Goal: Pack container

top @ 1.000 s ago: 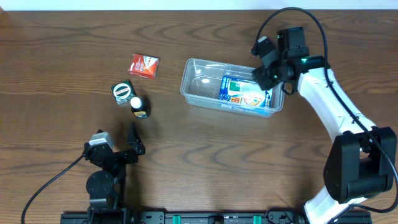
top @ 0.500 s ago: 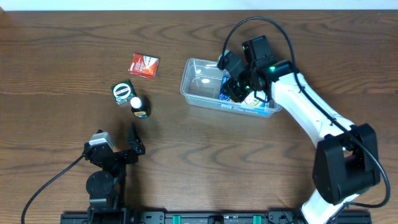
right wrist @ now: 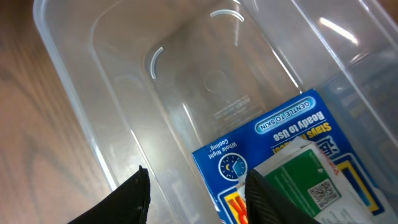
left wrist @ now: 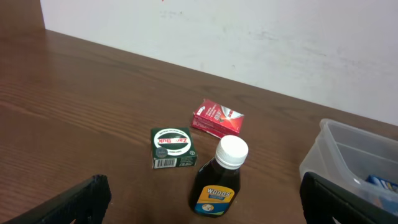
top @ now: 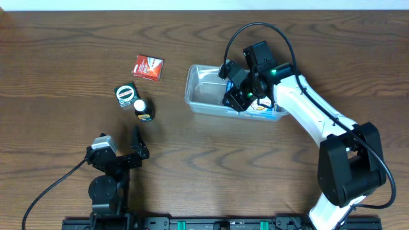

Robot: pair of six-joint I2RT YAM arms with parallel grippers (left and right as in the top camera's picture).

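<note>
The container (top: pixel 199 92) sits on the bench directly beneath the right gripper (top: pixel 234 97), which hangs inside it, half open and empty. The right wrist view shows the blue-and-white carton (right wrist: pixel 273 130) just ahead of its fingers (right wrist: pixel 134 199). The left gripper (top: pixel 137 145), well apart, gapes wide.

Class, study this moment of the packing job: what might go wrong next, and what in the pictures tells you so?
1. The right gripper hangs by a wall of the container; a sideways move may snag and drag it.
2. The upright bottle stands close beside the green box; picking either may topple the bottle.
</note>
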